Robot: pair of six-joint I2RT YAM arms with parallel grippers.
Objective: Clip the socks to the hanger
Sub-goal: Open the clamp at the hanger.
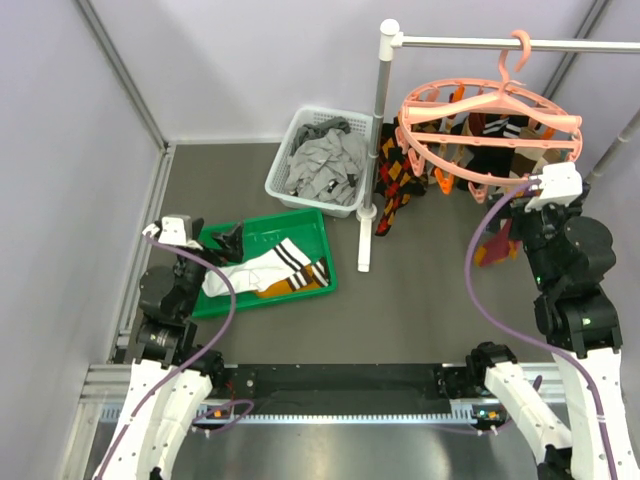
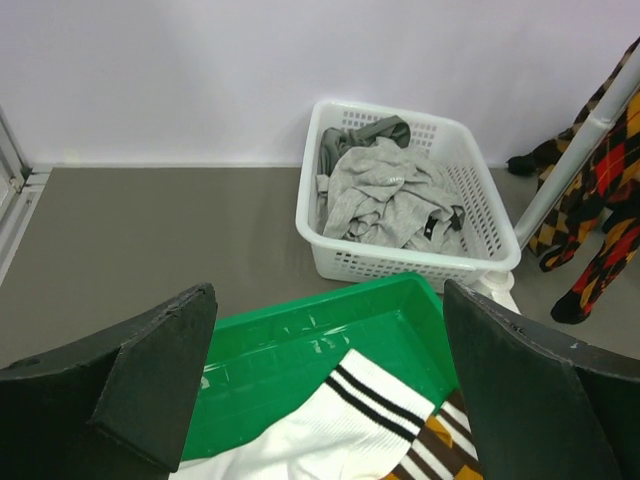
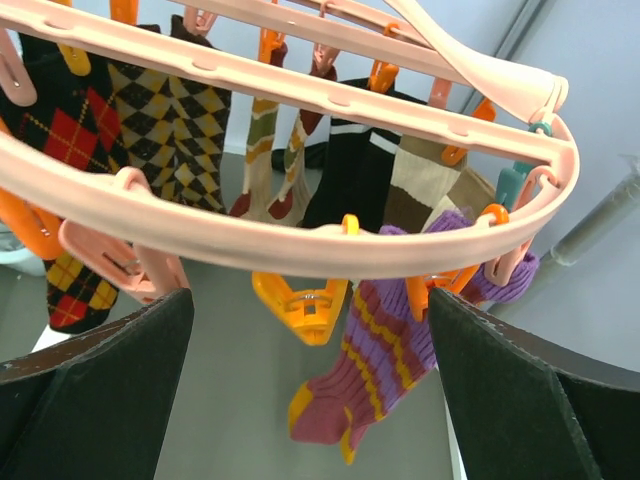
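- Right wrist view: hanger (image 3: 250, 235) rim just above the open right hand (image 3: 310, 400), with a purple striped sock (image 3: 375, 360) clipped on (only this view shows that clearly).
- Top view: hanger hooked on white rail (image 1: 520, 43), far right, hook up.
- Socks (image 1: 265, 270) in green tray (image 1: 290, 228), near left. White one runs left-right, striped cuff right.
- Left hand (image 2: 325, 400) open over tray.
- White basket (image 2: 410, 262): grey garments (image 2: 385, 195).
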